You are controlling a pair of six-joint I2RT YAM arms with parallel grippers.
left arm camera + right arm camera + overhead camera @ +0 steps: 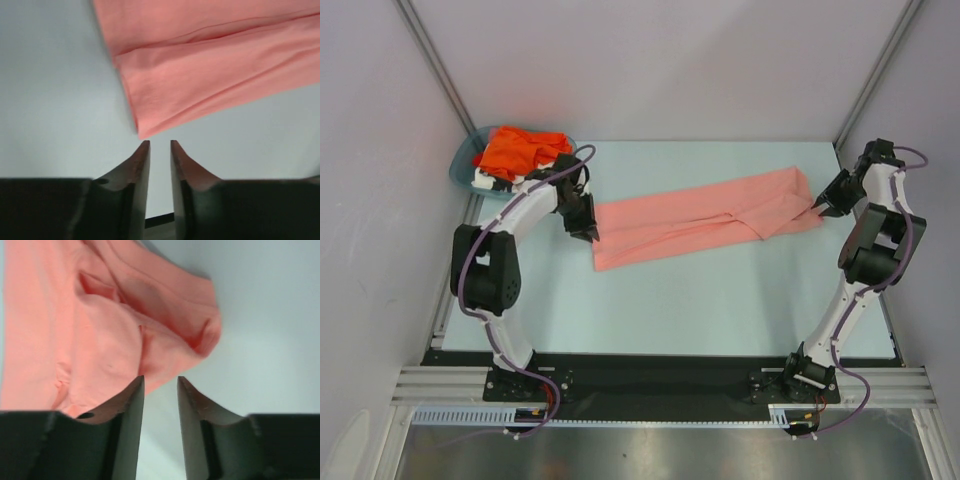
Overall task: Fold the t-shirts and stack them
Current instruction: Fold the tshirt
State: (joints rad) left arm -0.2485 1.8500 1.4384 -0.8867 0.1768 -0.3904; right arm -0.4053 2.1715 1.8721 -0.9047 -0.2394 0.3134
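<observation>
Pink shirt (705, 218) lies as a long strip. Left gripper (160, 142) and right gripper (161, 377) sit at its ends, fingers apart and empty, cloth just ahead of the tips, probably poised for a crosswise fold.

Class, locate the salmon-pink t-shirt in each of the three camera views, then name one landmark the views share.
Top external: the salmon-pink t-shirt lies stretched left to right across the middle.
Left wrist: the salmon-pink t-shirt fills the upper right, one corner near picture centre.
Right wrist: the salmon-pink t-shirt fills the upper left, bunched.
Shared landmark: the pale table under it.
</observation>
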